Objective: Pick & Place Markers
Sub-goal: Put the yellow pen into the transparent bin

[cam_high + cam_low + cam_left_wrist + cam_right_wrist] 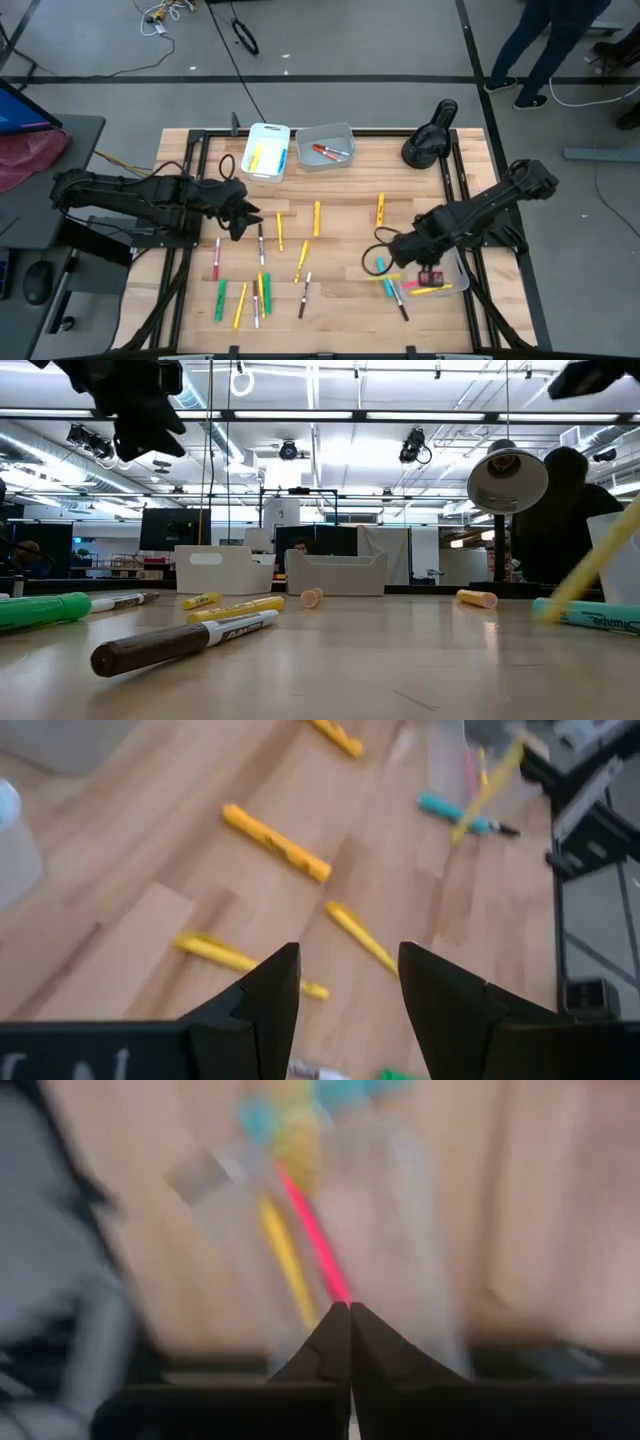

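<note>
Item: thin pink plastic marker (312, 1240), lying in a clear bin on the wooden bench (340, 215) at its right side, among a small cluster of markers with a yellow one (285, 1260) alongside.
Relation: it lies below the tips of the right gripper (348, 1315); its long axis runs straight out from the fingers, whose tips are pressed together. Judged shut on nothing, above the pink marker, though blur leaves it uncertain.
Nearer arm: right. The left gripper (348, 980) hangs with fingers apart above yellow markers (275, 842) at the bench's left.
Obscured: in the high view the right arm covers part of the cluster; the clear bin holding the cluster is blurred.
</note>
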You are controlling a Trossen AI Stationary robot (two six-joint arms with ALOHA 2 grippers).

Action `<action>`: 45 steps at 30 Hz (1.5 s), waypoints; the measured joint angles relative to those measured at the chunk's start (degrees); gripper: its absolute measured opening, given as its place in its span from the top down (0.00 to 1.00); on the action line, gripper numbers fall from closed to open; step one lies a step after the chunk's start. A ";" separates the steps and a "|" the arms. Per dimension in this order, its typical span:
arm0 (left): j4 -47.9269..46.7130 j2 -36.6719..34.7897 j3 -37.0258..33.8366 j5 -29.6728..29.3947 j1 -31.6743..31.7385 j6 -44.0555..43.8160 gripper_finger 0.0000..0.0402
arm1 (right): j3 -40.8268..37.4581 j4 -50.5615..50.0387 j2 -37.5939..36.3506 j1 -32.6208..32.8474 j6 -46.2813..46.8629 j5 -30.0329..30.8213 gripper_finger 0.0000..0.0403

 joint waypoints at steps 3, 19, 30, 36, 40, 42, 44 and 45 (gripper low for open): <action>2.06 -0.01 0.00 -2.71 0.00 -0.07 0.56 | -3.86 -4.09 -0.39 -1.47 -7.55 0.08 1.00; 5.40 -0.01 -0.02 -6.40 0.00 -4.59 0.56 | -12.70 54.38 -0.99 0.69 -1.60 0.23 0.90; 1.31 -0.01 -0.02 8.99 -0.02 -1.80 0.56 | -8.90 87.85 24.27 5.79 -0.76 3.92 0.44; -3.62 0.01 -0.04 10.55 -0.01 0.42 0.56 | -0.49 73.07 29.02 5.80 3.52 12.27 0.43; -4.44 0.01 -0.04 10.55 0.00 0.42 0.56 | 1.79 66.61 29.13 6.71 5.75 15.16 0.49; -4.51 0.01 -0.04 10.57 -0.02 0.44 0.56 | 1.79 63.79 29.21 7.51 8.70 15.68 0.53; -4.74 -0.01 -0.04 10.63 -0.04 0.41 0.56 | 1.85 61.36 29.30 8.74 10.89 16.27 0.56; -4.78 0.00 -0.04 10.64 -0.02 0.42 0.56 | 1.89 60.52 29.70 9.37 11.41 17.19 0.58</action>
